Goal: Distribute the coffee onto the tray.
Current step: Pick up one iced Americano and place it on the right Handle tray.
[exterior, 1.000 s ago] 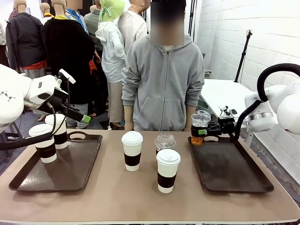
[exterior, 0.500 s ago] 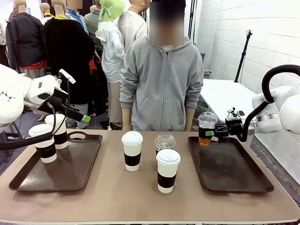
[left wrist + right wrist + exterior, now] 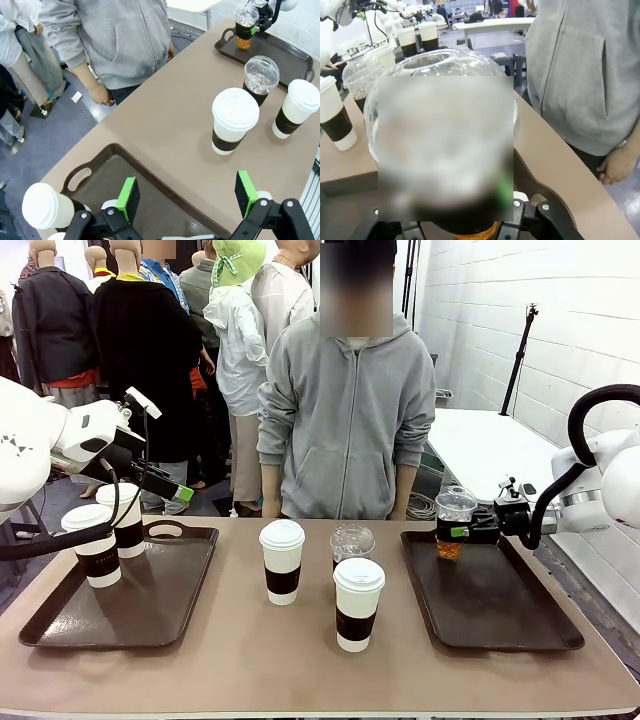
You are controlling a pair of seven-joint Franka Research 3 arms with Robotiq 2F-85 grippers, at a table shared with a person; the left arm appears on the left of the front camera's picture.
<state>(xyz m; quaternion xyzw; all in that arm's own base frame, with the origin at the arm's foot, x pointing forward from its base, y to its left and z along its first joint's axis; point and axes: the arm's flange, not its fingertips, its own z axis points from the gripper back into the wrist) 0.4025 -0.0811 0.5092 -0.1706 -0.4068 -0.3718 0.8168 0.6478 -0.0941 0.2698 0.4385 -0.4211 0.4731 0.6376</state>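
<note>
**Kid:** What is the right gripper [image 3: 457, 532] doing?

**Helper:** It is squeezed tight on a clear cup [image 3: 455, 510] of orange drink. The cup stands straight up between its fingers.

**Kid:** Where is the cup?

**Helper:** It is in that gripper, with the right tray [image 3: 500, 625] just under it, at the tray's far end. I can't tell if the cup's bottom touches the tray yet.

**Kid:** So which step is this?

**Helper:** I think it is the putting-down step for this cup.

**Kid:** What does it need to do next?

**Helper:** I'd say it should go down slowly and keep the cup straight, so no drink spills. It should let go only when the bottom sits flat on the tray.

**Kid:** And the left gripper [image 3: 187, 196]?

**Helper:** Its fingers are spread wide, with nothing between them. The left tray [image 3: 140, 605] is under it, and two paper cups [image 3: 97, 545] stand there, close beside it.

**Kid:** Is there more to move?

**Helper:** Yes. Two more paper cups [image 3: 282, 560] and the other clear cup [image 3: 352, 540] wait on the table [image 3: 250, 660], between the two grippers.
</note>
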